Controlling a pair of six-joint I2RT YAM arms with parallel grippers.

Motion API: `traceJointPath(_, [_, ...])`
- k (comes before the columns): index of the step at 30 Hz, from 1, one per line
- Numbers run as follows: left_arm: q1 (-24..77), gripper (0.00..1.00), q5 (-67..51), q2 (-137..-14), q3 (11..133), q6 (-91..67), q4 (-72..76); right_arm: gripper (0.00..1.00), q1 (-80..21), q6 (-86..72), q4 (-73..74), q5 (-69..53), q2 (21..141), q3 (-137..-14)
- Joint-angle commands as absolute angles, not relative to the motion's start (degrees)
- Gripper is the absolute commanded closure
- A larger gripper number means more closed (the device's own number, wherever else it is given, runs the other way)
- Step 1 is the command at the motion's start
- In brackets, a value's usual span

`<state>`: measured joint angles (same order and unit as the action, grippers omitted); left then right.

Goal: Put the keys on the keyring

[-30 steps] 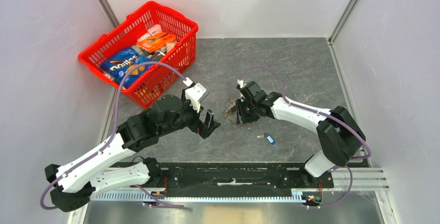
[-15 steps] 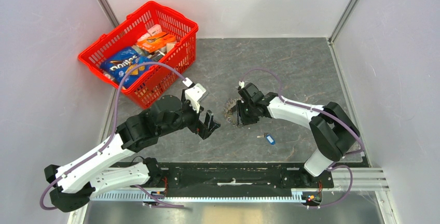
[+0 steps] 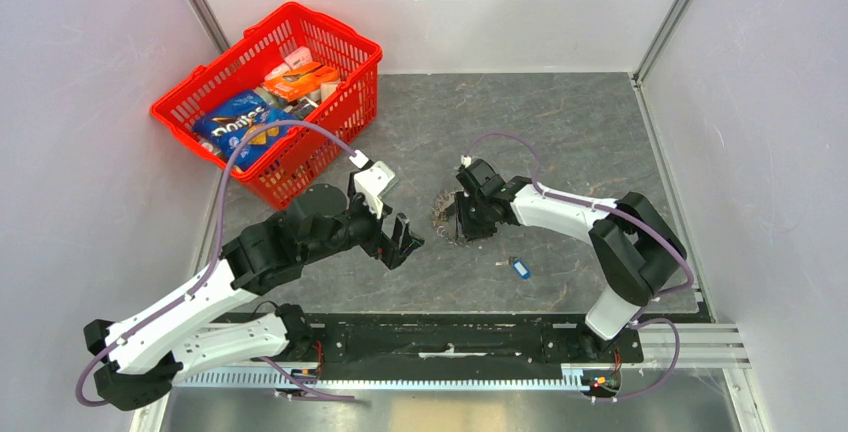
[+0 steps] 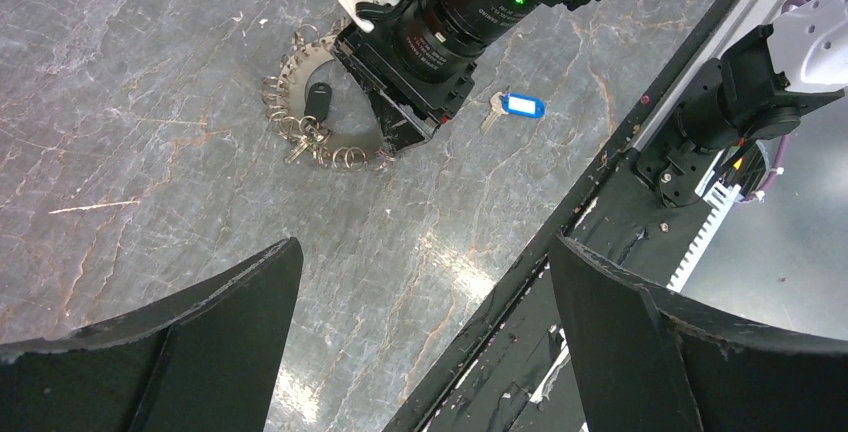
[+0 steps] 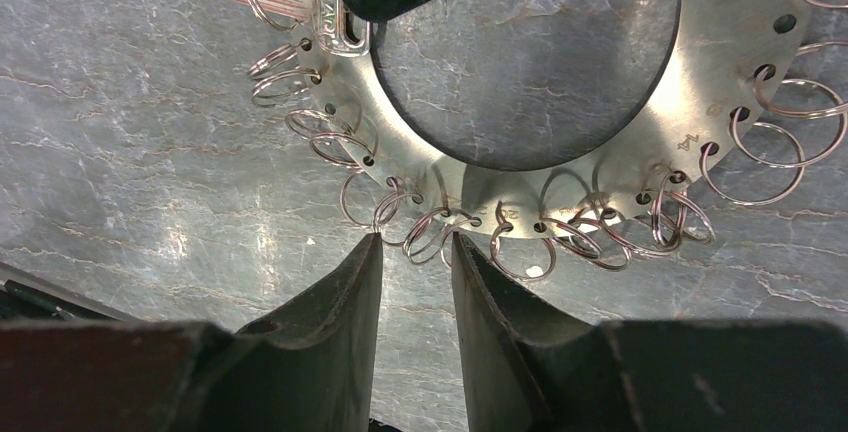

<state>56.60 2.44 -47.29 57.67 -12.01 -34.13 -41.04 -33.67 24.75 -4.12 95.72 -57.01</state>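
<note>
table: grey marbled top, walled on three sides.
left arm: reaches in from near-left corner, wrist aimed toward table centre.
right arm: folded in from near-right, wrist low over table centre.
basket: red mesh, far-left corner, well apart from both grippers; holds blue Doritos bag, orange box and a few other small packs.
left gripper: fingers spread fully wide, nothing between them; above bare table, left of the keyring plate, apart from it.
right gripper: fingers close together with a narrow gap, a split ring and table surface visible in the gap, nothing grasped; tips just at the plate's outer edge, right by the split rings. Contact with the rings: cannot tell.
keyring plate: flat silvery ring-shaped plate, holes along the rim, lies flat on the table at centre; partly covered by the right gripper in the left wrist view.
split rings: many, one per hole, fanned around the plate's outer edge; most empty.
black-headed key: hangs on a ring at one end of the plate, head over the plate's open middle.
blue-headed key: lies alone on the table, near-right of the plate, apart from it, between plate and the table's near edge; not on any ring.
</note>
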Motion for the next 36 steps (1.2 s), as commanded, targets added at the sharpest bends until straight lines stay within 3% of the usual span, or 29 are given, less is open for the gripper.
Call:
traceJointPath(1, [56.2,0.0,1.5,-46.4,57.5,-12.7,-31.8,0.62,-41.2,-34.7,24.0,-3.1,96.7,-59.2])
traceJointPath(25, [56.2,0.0,1.8,-46.0,57.4,-12.6,-31.8,0.79,-41.1,-35.7,23.5,-3.4,98.3,-59.6])
traceJointPath(32, [56.2,0.0,1.8,-45.9,57.4,-12.6,-31.9,0.93,-41.2,-35.9,23.4,-3.2,97.4,-59.7])
traceJointPath(36, [56.2,0.0,1.8,-46.0,57.4,-12.6,-31.9,0.94,-41.2,-36.1,24.1,-2.5,96.1,-59.6])
